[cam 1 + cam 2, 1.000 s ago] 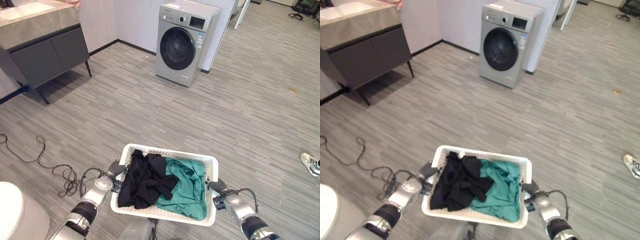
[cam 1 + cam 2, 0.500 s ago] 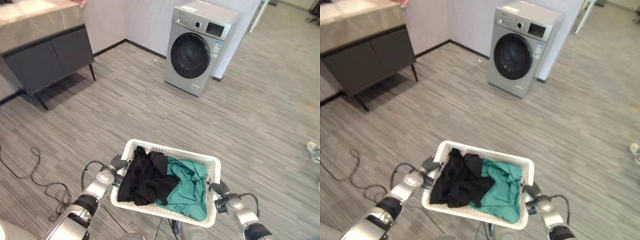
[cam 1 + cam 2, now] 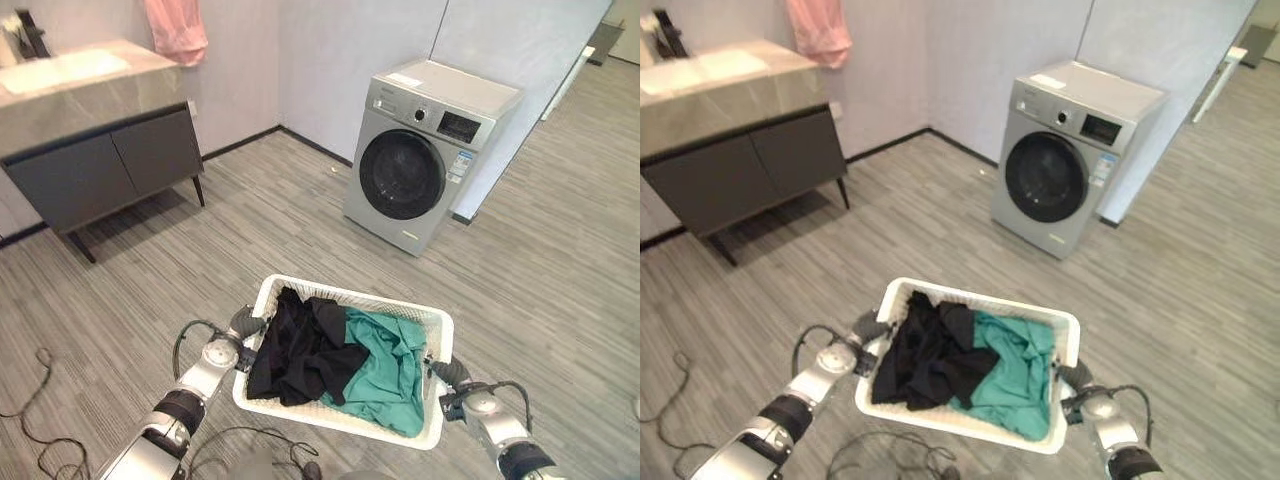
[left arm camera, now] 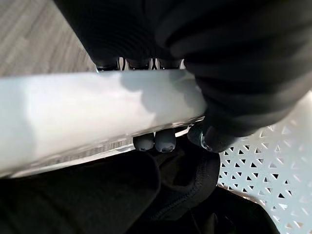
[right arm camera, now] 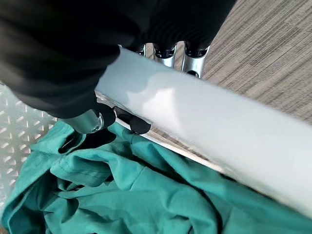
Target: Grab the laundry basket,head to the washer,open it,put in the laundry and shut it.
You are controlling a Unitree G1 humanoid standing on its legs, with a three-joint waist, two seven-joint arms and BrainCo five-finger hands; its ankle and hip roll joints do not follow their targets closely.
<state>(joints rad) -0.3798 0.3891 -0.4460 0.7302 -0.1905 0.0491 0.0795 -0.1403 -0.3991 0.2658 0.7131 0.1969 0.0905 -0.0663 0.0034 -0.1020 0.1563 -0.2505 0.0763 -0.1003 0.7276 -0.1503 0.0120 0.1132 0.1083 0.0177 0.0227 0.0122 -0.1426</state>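
Note:
I carry a white laundry basket (image 3: 352,296) in front of me, off the floor. Black clothes (image 3: 298,349) fill its left half and a green garment (image 3: 383,371) its right half. My left hand (image 3: 243,326) is curled round the basket's left rim (image 4: 87,114), fingertips (image 4: 155,142) hooked under the edge. On the other side my right hand (image 3: 447,372) grips the right rim (image 5: 209,127), fingers wrapped over it. A silver washer (image 3: 428,153) with its round dark door (image 3: 401,174) shut stands ahead, slightly right, against the wall.
A dark vanity cabinet (image 3: 105,168) with a pale stone top and sink stands at the left wall. A pink towel (image 3: 176,28) hangs above it. Grey plank floor (image 3: 250,230) stretches open between me and the washer.
The view has shifted: the washer now appears nearer and further right, the vanity closer on the left. Both hands keep the same hold on the basket.

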